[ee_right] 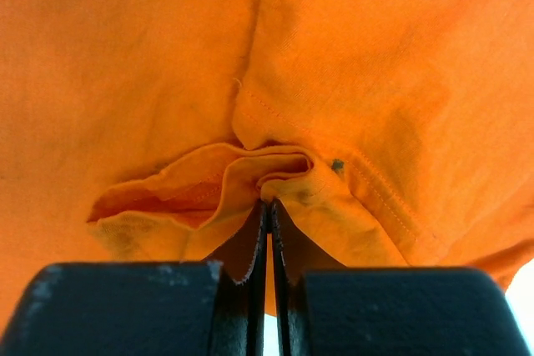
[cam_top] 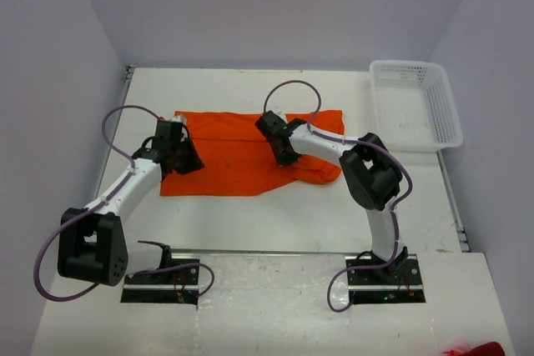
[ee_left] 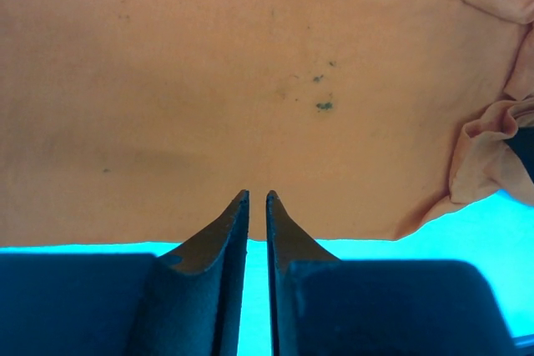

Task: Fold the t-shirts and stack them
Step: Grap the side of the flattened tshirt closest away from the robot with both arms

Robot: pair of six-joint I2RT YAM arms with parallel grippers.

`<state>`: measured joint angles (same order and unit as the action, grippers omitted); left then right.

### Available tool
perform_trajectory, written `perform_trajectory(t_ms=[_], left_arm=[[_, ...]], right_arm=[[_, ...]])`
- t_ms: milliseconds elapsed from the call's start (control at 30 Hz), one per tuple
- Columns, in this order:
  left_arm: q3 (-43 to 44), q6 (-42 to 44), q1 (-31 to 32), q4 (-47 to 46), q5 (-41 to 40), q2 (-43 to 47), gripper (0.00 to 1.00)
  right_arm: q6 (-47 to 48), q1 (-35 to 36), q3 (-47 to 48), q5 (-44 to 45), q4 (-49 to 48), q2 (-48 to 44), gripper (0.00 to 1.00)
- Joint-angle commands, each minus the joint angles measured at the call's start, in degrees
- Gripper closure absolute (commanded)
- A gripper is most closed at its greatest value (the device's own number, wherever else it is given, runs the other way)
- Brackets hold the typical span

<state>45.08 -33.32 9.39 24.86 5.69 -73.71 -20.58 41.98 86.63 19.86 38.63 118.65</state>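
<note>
A flat white table (cam_top: 250, 223) fills the floor of a booth closed in by pale lilac walls (cam_top: 250, 6) at the back and both sides. A plain bright orange cloth t-shirt (cam_top: 225, 160) lies across the middle of the table, with the right side bunched and doubled over. A white plastic lattice basket (cam_top: 415, 146) stands at the far right corner, well apart from it. The overhead view shows the left gripper (cam_top: 185, 156) at the shirt's left end and the right gripper (cam_top: 284, 154) down on the cloth right of centre. Only the wrist views show the fingers. The left gripper (ee_left: 258, 198) has them drawn almost together with a thin slit between, tips in the air well above the shirt. No cloth is caught there. The right gripper (ee_right: 269, 204) has its fingers pressed together on a puckered fold of the shirt (ee_right: 125, 81) beside a stitched seam. Bare table lies open in front of the shirt and along its far edge. A scrap of red cloth (cam_top: 476, 349) shows at the near right corner.
</note>
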Motion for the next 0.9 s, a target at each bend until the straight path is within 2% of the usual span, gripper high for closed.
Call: perform_trajectory(t_ms=[0,67,167,233,300,333,367,433,500,567,767,800,833,867], left_arm=[[-0.4,1.0,-0.4,-1.0,-1.4,0.3,0.83],[-0.3,0.5,-0.4,0.9,-4.6,0.3,0.74],[1.5,0.3,-0.7,4.8,-10.0,0.2,0.73],[3.8,0.6,-0.7,7.4,-11.8,-0.8,0.68],[5.4,1.1,-0.7,8.4,-11.3,-1.7,0.70],[6.2,1.1,-0.7,8.6,-11.1,-2.0,0.71],[6.3,0.9,-0.7,8.7,-11.1,-2.0,0.72],[5.9,0.7,-0.7,8.5,-10.9,-1.7,0.72],[5.2,0.4,-0.8,7.7,-10.4,-1.4,0.72],[4.5,0.4,-0.8,7.7,-10.2,-1.7,0.73],[3.9,0.4,-0.8,8.2,-10.1,-1.6,0.80],[4.3,0.4,-0.8,8.5,-10.5,-1.7,0.85],[4.6,0.4,-0.9,8.9,-10.9,-1.9,1.00],[4.9,-0.1,-1.0,10.0,-11.1,-2.6,1.00]], right_arm=[[-1.1,-0.3,2.1,2.4,1.4,-2.6,1.00],[-1.3,-0.2,1.9,2.6,1.5,-3.8,1.00],[-1.2,-0.1,1.4,2.8,1.7,-5.7,1.00],[-0.8,-0.1,1.3,1.8,1.4,-6.9,1.00],[0.4,-0.1,1.4,0.4,1.3,-7.2,0.98],[0.6,-0.1,1.8,0.1,1.4,-7.0,0.91],[0.6,-0.1,2.2,0.3,1.7,-6.4,0.89],[0.9,-0.2,2.7,0.5,1.7,-5.9,0.92],[0.8,-0.1,2.5,0.6,1.6,-5.4,1.00],[0.5,-0.1,2.4,0.7,1.4,-5.5,1.00],[0.3,-0.1,2.1,0.4,1.4,-6.7,1.00],[0.0,-0.1,1.4,0.6,1.3,-7.0,1.00],[0.2,-0.1,0.9,0.3,0.3,-8.1,1.00],[0.2,-0.1,0.7,-0.1,0.3,-8.5,1.00]])
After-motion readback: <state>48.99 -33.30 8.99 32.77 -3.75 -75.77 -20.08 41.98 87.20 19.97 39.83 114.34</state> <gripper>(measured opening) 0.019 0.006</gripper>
